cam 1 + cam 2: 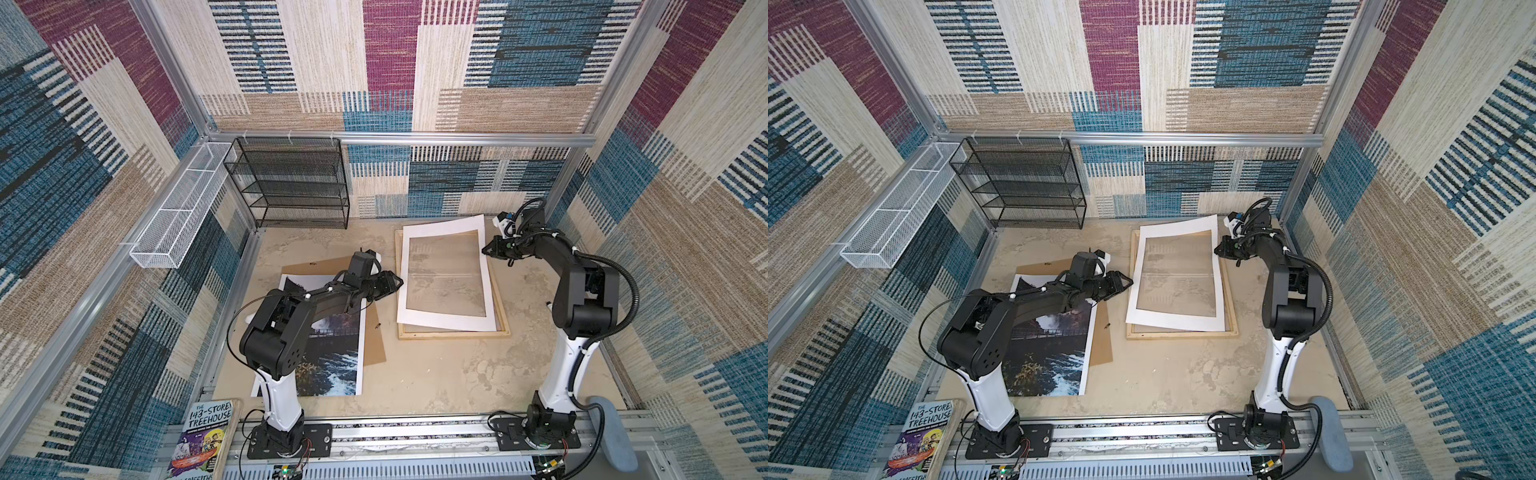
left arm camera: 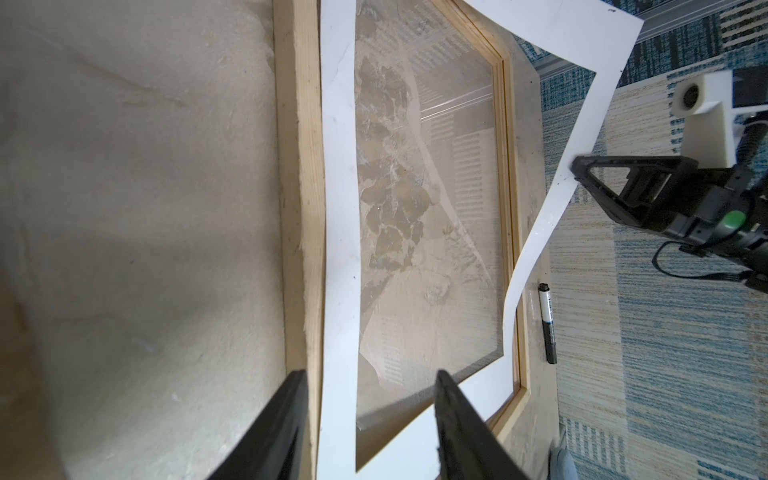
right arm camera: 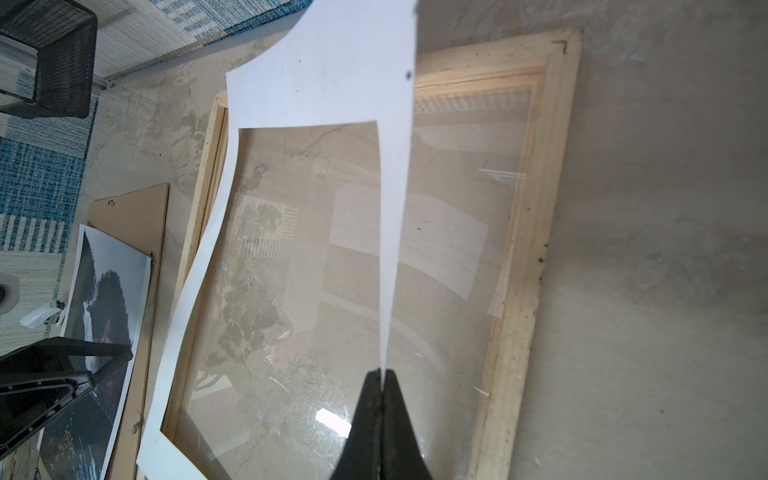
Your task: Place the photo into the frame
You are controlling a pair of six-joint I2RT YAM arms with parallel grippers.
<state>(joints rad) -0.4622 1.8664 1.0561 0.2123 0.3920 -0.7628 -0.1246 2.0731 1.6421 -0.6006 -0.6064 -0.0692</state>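
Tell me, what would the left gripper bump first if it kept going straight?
Most likely the white mat: the left gripper points at its near long edge, open fingers either side of that strip. The wooden frame lies underneath, so depth is uncertain.

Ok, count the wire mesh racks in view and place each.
2. The white mesh basket hangs on the left wall's rail. The black mesh shelf sits against the back wall, beside it. None seems hidden.
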